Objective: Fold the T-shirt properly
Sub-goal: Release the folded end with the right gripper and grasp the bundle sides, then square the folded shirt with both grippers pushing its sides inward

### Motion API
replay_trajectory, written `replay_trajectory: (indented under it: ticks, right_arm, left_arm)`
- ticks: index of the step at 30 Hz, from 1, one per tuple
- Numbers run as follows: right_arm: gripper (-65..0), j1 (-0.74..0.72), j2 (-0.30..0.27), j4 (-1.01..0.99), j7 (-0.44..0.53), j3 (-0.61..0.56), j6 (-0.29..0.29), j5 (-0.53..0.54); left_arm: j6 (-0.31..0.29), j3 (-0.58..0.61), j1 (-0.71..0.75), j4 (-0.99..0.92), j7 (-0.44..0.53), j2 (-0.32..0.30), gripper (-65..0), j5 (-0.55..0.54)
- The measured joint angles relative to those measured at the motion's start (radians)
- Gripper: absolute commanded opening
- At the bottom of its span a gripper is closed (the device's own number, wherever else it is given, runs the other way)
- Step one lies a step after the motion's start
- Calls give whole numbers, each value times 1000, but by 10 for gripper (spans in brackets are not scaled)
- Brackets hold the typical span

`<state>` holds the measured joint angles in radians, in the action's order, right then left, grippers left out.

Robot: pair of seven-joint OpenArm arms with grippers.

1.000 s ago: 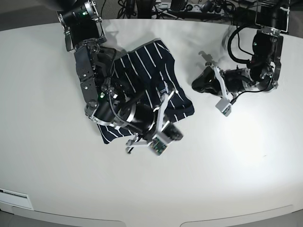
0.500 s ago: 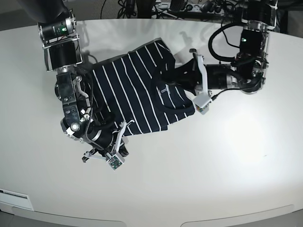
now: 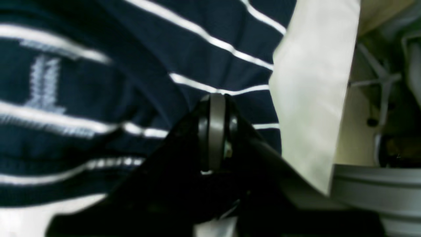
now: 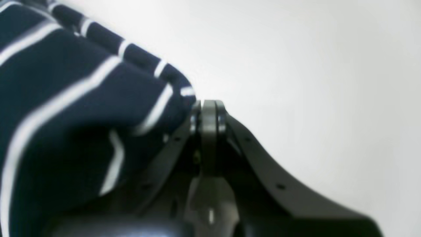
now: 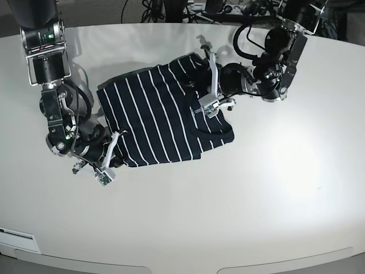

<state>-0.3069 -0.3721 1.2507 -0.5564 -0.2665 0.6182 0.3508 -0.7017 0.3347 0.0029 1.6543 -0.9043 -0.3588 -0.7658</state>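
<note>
1 dark navy white-striped fabric T-shirt (image 5: 157, 114), partly folded, mid white worktop (image 5: 262, 188). My right pincer (image 5: 111, 157) at its lower-left corner, jaws together, pinching cloth edge. My left pincer (image 5: 212, 80) at collar side, jaws together; grip on cloth: can't tell.

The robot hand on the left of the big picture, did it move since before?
Yes. The right gripper moved left and down above the table, from near the middle toward the left edge, ending at the T-shirt's lower left corner.
</note>
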Motion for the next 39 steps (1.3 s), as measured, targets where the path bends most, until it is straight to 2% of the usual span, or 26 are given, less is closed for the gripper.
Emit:
replay_trajectory:
  ticks: [3, 5, 9, 13, 16, 20, 22, 26, 29, 32, 35, 39]
  right_arm:
    - [-650, 64, -35, 58, 0, 2, -20, 22]
    - [-650, 130, -49, 116, 14, 5, -60, 16]
    - [-650, 252, -51, 261, 3, 6, -121, 3]
    - [-650, 386, -48, 426, -48, 5, -200, -12]
    - [-650, 481, -24, 535, -53, 4, -253, -124]
    - [-650, 580, 10, 646, -59, 2, -327, -213]
    - [-650, 602, 26, 686, -81, 2, -328, -232]
    - [-650, 599, 48, 747, -62, 1, -391, -333]
    - [-650, 539, 47, 752, -50, 1, -397, -354]
    - [-650, 465, 45, 752, -38, 2, -380, -318]
    - [-650, 370, 48, 721, -19, 0, -314, -211]
    - [-650, 231, 66, 517, 24, 2, -227, -150]
  left_arm:
    - [-8, -1, -11, -26, 37, -31, -650, -4]
    - [-8, -2, -16, -27, 38, -47, -650, -6]
    - [-11, 0, -34, -26, 38, -77, -650, -8]
    - [-11, 3, -64, -28, 43, -126, -650, 2]
    - [-7, 51, -84, -28, 69, -177, -650, 0]
    - [-6, 195, -153, -26, 87, -256, -650, -16]
    - [-6, 266, -194, -25, 94, -286, -650, -20]
    - [-6, 328, -251, -16, 70, -315, -650, -40]
    - [-6, 328, -263, -8, 35, -343, -650, -101]
    - [-6, 324, -264, -6, 23, -343, -650, -113]
    - [-6, 320, -261, -6, 22, -343, -650, -114]
    - [-6, 320, -261, -6, 22, -343, -650, -118]
